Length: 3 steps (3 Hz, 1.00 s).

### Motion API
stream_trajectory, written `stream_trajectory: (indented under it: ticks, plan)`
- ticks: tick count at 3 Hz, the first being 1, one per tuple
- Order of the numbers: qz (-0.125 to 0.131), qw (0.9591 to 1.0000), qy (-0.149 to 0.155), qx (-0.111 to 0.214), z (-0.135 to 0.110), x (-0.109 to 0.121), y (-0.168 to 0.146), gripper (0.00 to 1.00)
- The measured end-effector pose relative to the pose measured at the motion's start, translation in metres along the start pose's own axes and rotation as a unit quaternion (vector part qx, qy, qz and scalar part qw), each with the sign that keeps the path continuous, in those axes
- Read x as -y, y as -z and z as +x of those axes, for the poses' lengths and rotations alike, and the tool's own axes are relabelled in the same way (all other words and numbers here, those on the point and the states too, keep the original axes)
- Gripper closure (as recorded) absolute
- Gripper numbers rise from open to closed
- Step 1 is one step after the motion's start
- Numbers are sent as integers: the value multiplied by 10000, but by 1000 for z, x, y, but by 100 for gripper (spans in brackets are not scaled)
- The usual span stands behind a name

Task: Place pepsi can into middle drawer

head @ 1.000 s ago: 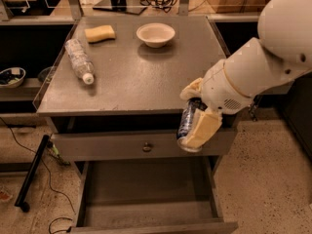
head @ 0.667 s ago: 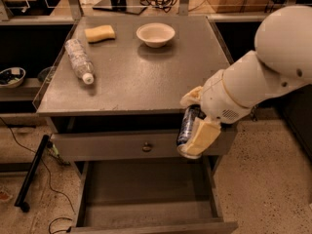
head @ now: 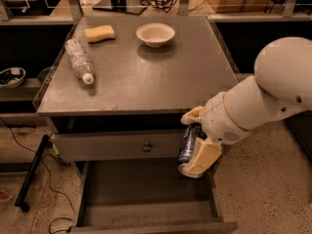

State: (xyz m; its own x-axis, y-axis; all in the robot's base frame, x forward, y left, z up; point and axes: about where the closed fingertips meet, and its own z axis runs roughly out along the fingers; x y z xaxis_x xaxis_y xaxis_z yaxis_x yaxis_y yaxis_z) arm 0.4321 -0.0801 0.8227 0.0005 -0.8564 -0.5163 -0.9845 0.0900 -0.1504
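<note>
**Item – pepsi can**: blue can with a silver lower end, held near upright with a slight lean. It hangs in the air below the front edge of the desk and in front of the right end of the shut upper drawer front, just right of its knob.

**Item – tool**: cream fingers clamped on the can from either side, at the end of the white arm that reaches in from the right.

**Item – middle drawer**: pulled open, grey floor bare. The can hangs over its right rear part, near the right wall, not yet down on the floor.

**Also on the desk:** plastic water bottle lying flat, yellow sponge, white bowl – all well apart from the work.

**Handling note (judgement):** carry the can a little left, off the right wall, and lower it straight. Let go only once the base is at the floor, because a tilted can may roll. Lift the tool out without catching the desk edge.
</note>
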Motion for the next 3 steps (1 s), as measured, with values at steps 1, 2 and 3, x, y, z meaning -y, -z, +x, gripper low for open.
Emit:
stream_trajectory:
  ticks: [1, 2, 3]
  plan:
    - [-175, 9998, -83, 39, 8, -8, -23, 100]
    - [-490, 9985, -85, 225, 21, -16, -75, 100]
    - [-490, 9985, -85, 225, 21, -16, -75, 100]
